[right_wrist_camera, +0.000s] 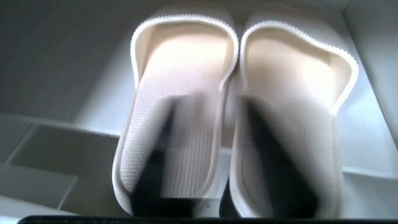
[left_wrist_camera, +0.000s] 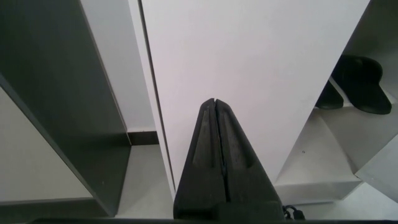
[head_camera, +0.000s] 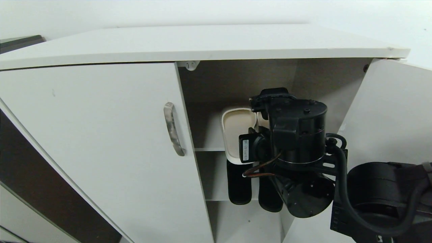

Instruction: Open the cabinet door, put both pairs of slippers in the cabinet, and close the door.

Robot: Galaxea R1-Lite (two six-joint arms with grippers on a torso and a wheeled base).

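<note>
Two cream slippers [right_wrist_camera: 186, 62] at cabinet [head_camera: 202, 44] shelf, right pincer [right_wrist_camera: 214, 106] fingers apart

Upper slipper pair [head_camera: 236, 130] directly above lower slipper pair [head_camera: 239, 185], both inside cabinet [head_camera: 202, 44].

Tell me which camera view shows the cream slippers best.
The right wrist view: the cream slippers sit side by side, insoles facing the camera. The head view catches part of them at the upper shelf, partly behind the right arm. The left wrist view faces the closed door and black slippers.
</note>
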